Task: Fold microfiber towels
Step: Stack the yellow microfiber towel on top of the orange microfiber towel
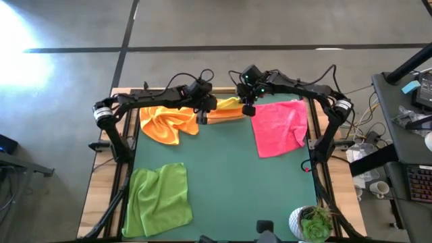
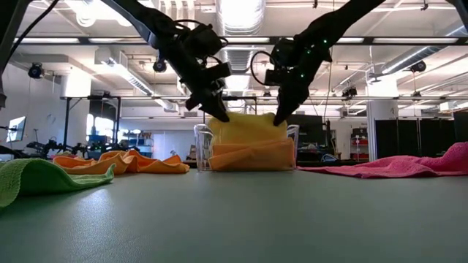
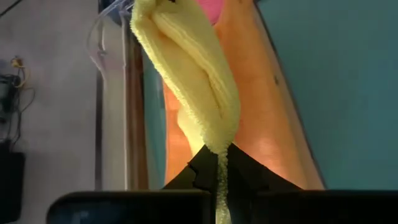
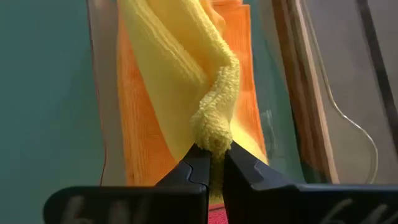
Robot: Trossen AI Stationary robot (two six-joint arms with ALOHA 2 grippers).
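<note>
Left wrist view: the left gripper [image 3: 219, 163] is pinched tight on one end of the yellow towel [image 3: 189, 62]; the cloth runs straight away from the fingers as a thick folded ridge, above the folded orange towel [image 3: 261, 118].
Right wrist view: the right gripper [image 4: 211, 163] is clamped on the other end of the same yellow towel [image 4: 180, 68], bunched into a knot at the fingertips, with the clear bin wall [image 4: 99, 93] beside it.
Low view only: shows height. The yellow towel [image 2: 245, 130] hangs between the left gripper [image 2: 218, 113] and the right gripper [image 2: 279, 117], its lower part inside the clear plastic bin [image 2: 202, 150], on top of the folded orange towel [image 2: 252, 155].
High view only: shows layout. The left gripper [image 1: 202, 113] and the right gripper [image 1: 248, 108] meet at the far edge of the green surface [image 1: 229, 182]; the yellow towel [image 1: 229, 103] stretches between them, its long axis left to right.
Other towels: a crumpled orange towel [image 1: 169, 123] lies just left of the bin, a hot pink towel [image 1: 280, 126] spread flat at the right, a lime green towel [image 1: 158, 199] at the near left.
Hard to make out: from above, the bin's clear walls barely show; both wrist views cut off the towel's middle; whether the yellow towel touches the orange one beneath cannot be told.
Corner: a potted plant [image 1: 312, 223] at the near right.
</note>
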